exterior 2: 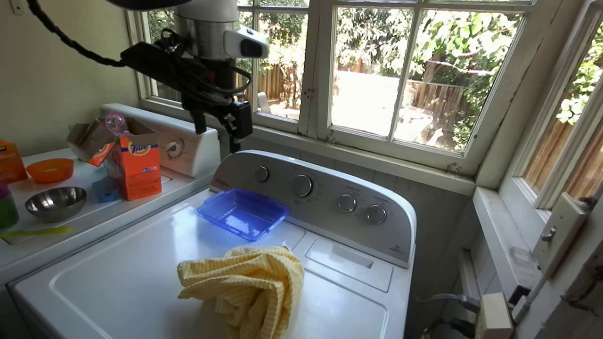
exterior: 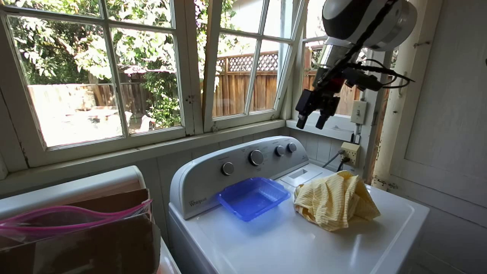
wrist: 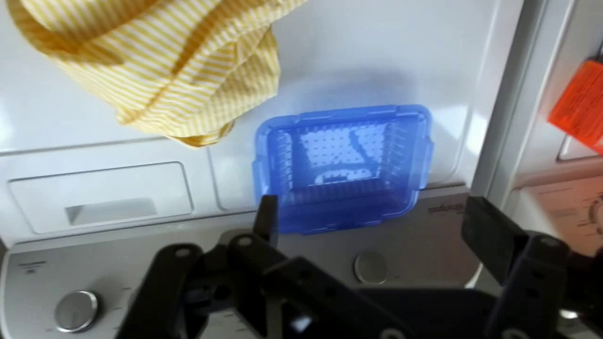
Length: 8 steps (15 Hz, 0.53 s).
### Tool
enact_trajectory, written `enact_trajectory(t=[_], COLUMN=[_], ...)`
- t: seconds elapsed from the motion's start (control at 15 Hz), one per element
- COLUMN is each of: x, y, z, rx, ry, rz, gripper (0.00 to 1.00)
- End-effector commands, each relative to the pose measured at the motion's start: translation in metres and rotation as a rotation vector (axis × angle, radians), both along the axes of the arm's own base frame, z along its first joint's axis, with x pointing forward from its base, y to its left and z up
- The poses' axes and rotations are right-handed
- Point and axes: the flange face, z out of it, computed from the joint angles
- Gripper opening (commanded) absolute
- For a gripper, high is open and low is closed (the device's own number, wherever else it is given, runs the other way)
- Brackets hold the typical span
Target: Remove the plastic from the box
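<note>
The box is an orange Tide cardboard box with open flaps, standing on the neighbouring white machine. Its brown side fills the lower left corner in an exterior view. The plastic is a clear bag with a pink zip edge, sticking out of the box's open top. Its pink rim shows large in an exterior view. My gripper is open and empty, high above the Whirlpool machine's control panel, apart from the box. It also shows in an exterior view and in the wrist view.
A blue plastic basket and a crumpled yellow striped cloth lie on the Whirlpool machine. A metal bowl and an orange bowl stand beside the box. Windows rise behind the machines.
</note>
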Motion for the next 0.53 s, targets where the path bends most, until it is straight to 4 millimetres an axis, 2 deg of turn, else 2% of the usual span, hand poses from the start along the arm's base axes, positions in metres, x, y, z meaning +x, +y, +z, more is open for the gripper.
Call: enact_trajectory(t=[0.0, 0.07, 0.13, 0.47], x=[-0.001, -0.0013, -0.0009, 0.0012], y=[0.0164, 0.0254, 0.0262, 0.0175], z=[-0.0033, -0.0052, -0.0045, -0.004], rx=[-0.003, -0.005, -0.006, -0.012], ry=[0.004, 0.008, 0.007, 0.006], rz=[0.057, 0.076, 0.076, 0.062], gripper=[1.0, 1.0, 1.0, 1.0])
